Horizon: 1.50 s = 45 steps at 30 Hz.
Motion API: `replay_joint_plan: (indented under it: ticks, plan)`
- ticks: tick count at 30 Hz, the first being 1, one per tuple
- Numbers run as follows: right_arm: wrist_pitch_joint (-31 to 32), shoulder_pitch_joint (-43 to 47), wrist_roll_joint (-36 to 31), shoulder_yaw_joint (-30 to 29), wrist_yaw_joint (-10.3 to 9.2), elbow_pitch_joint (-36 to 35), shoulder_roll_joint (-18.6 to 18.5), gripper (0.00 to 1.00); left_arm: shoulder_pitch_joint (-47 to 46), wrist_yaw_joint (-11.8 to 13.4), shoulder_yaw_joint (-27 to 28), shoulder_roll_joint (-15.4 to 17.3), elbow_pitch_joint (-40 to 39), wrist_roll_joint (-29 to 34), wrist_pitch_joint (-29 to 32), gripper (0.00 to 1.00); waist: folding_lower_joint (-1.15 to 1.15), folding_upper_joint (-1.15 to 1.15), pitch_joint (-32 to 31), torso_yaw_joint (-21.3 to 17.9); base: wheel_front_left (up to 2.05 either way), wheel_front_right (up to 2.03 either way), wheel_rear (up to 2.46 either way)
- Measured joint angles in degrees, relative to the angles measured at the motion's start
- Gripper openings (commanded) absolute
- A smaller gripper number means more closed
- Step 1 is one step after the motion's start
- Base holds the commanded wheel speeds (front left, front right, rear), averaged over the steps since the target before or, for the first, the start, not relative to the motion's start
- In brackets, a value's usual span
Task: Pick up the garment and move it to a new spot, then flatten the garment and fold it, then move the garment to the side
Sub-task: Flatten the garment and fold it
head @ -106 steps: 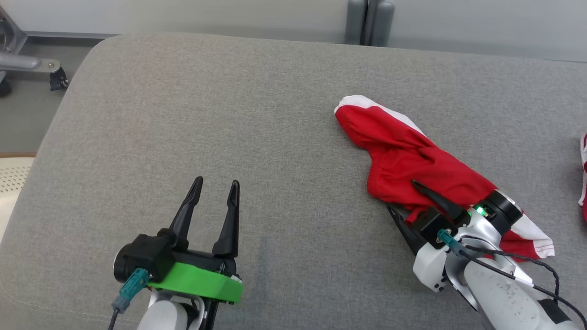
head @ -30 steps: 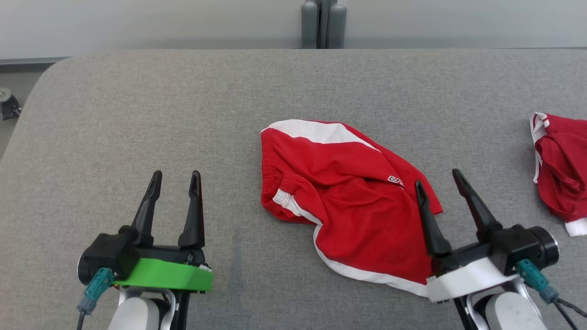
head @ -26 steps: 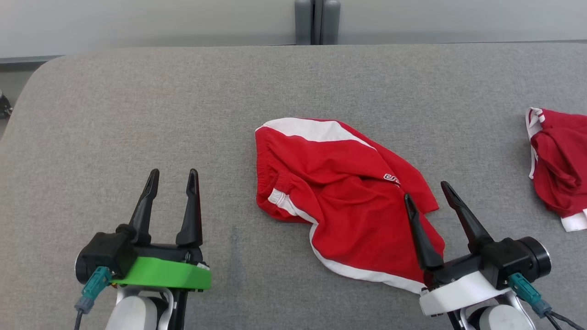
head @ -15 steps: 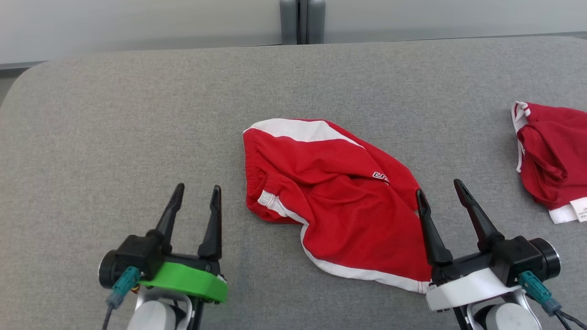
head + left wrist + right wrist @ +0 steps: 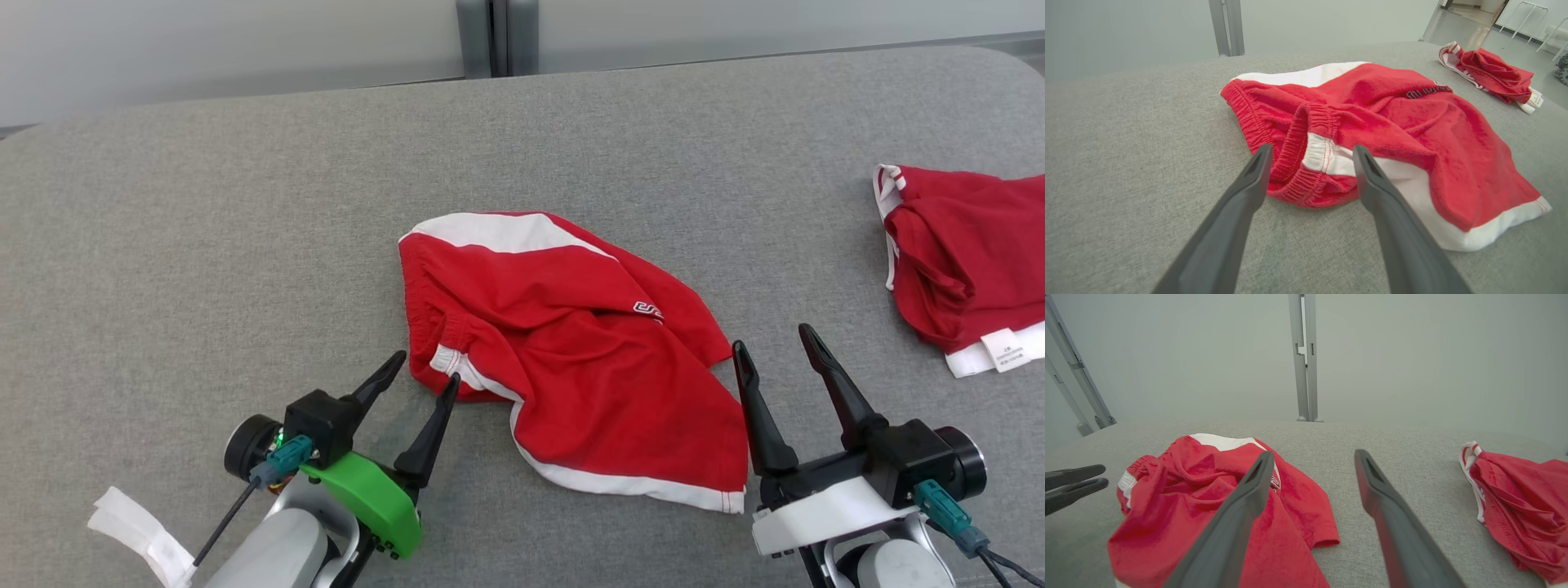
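Soft, even light is falling with only faint shadows lying under the jaws, while beyond them the backdrop (image 5: 1412, 355) is looking hazy.

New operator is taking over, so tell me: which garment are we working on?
On the grey padded surface, look to the middle: red shorts with white trim lie spread between the left gripper and right gripper. The other red garment is bunched far to the right; ours has the left gripper's open jaws at its waistband.

Grey fabric-covered surface (image 5: 204, 204); pale grey wall (image 5: 1412, 355) behind; grey metal post (image 5: 1303, 355) at centre.
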Motion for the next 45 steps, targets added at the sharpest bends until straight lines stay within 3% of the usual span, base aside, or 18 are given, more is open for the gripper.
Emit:
replay_joint_plan:
  ticks: [18,19,20,22,29,40,45]
  plan:
    - [0.00,-0.65,0.64,2.36,0.00,1.22,0.00,1.00,-6.30,0.00,-10.07,3.08,5.75,-10.06,0.04,0.97,0.00,0.00,0.75,-2.52,0.00,0.00,0.00]
    - [0.00,-0.65,0.64,2.40,0.00,1.27,0.01,1.00,-6.46,0.00,-10.46,3.11,5.84,-10.21,0.04,0.76,0.00,0.00,0.73,-2.56,0.00,0.00,0.00]
    - [0.00,-0.64,0.64,2.38,0.00,1.36,0.00,1.00,-6.55,0.00,-10.70,3.13,5.78,-10.45,0.03,0.46,0.00,0.00,0.73,-2.56,0.00,0.00,0.00]
    - [0.00,-0.60,0.47,2.42,0.00,1.85,0.00,1.00,-6.65,0.00,-10.85,3.15,5.14,-10.71,-0.13,0.00,0.00,0.00,0.68,-2.47,0.00,0.00,0.00]
    - [0.00,-0.18,-0.82,3.20,0.00,3.39,0.01,1.00,-6.66,0.00,-8.03,3.33,2.67,-8.37,-0.21,0.00,0.00,0.00,0.44,-2.06,0.00,0.00,0.00]
    - [0.00,1.97,-2.30,6.55,0.00,9.25,-3.43,1.00,-4.88,2.58,5.01,1.09,-1.81,0.25,-0.22,0.00,0.00,0.00,1.64,-2.04,0.00,0.00,0.00]
    - [0.01,2.53,-0.64,7.17,0.00,12.81,-3.96,1.00,-2.94,2.43,8.42,-0.13,-1.64,3.48,-0.22,0.00,0.00,0.00,2.01,-2.16,0.00,0.00,0.00]
